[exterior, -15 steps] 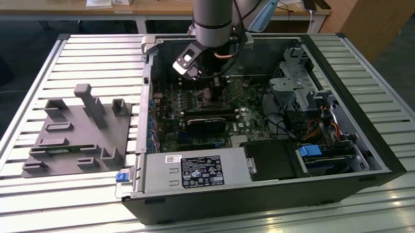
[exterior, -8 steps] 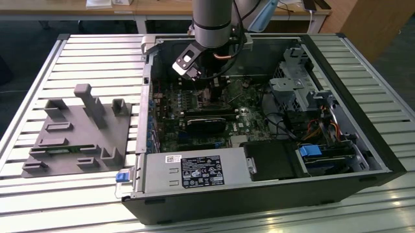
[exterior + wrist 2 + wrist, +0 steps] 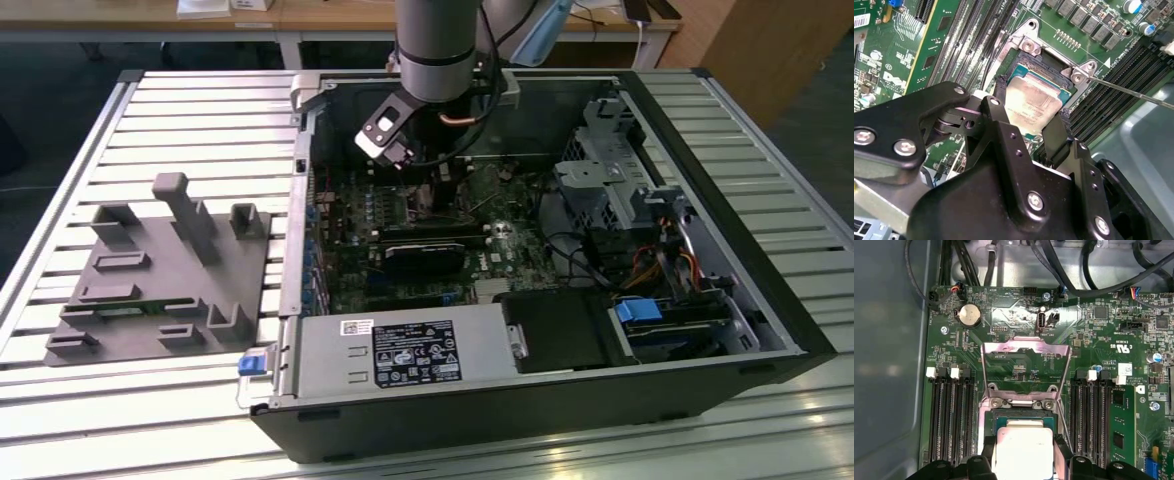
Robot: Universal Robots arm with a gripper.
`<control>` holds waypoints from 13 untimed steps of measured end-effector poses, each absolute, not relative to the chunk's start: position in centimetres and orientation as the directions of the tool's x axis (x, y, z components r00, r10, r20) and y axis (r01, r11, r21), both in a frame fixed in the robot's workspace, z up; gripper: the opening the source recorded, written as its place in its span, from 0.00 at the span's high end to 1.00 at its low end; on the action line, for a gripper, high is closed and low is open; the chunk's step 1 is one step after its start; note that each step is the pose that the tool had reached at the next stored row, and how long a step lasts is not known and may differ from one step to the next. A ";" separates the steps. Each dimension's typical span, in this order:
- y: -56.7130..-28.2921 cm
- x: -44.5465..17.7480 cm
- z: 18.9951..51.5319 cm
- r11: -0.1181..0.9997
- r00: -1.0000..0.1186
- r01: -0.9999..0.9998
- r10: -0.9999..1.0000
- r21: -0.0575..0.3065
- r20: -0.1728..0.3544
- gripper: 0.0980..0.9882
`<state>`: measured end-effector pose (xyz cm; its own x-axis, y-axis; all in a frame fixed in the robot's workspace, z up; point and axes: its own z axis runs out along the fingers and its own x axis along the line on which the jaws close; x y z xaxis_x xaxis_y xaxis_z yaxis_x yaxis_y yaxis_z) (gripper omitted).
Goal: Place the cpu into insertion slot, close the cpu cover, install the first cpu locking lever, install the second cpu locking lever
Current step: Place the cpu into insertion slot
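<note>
Open computer case (image 3: 534,420), grey fixture (image 3: 147,290) on slatted table (image 3: 174,110), round coin battery (image 3: 968,315).

Exterior view: bright, even room light. Pale glare streaks lie on the slatted desk (image 3: 174,100) along its nearest edge. The inside of the computer case (image 3: 534,420) is dim, its board in shade.

First wrist view: the cpu (image 3: 1023,450) top is blown almost white. The cpu cover (image 3: 1026,347) carries a pinkish sheen (the bare metal beyond it too).

Second wrist view: the tool (image 3: 1029,109) reads flat black, with small glints on its screws.

Part of the cpu (image 3: 1035,100) behind the pincer (image 3: 1026,122).
</note>
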<state>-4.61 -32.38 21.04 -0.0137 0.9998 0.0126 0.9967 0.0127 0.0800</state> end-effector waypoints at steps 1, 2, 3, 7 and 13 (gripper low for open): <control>-32.4 -4.6 21.0 0.013 -0.014 0.997 1.000 0.080 0.012 0.51; -32.4 -4.6 21.0 0.013 -0.014 0.997 1.000 0.080 0.012 0.51; -32.4 -4.6 21.0 0.013 -0.014 0.997 1.000 0.080 0.012 0.51; -32.4 -4.6 20.9 0.013 -0.014 0.997 1.000 0.080 0.012 0.51; -32.4 -4.6 20.8 0.012 -0.013 0.997 1.000 0.080 0.013 0.51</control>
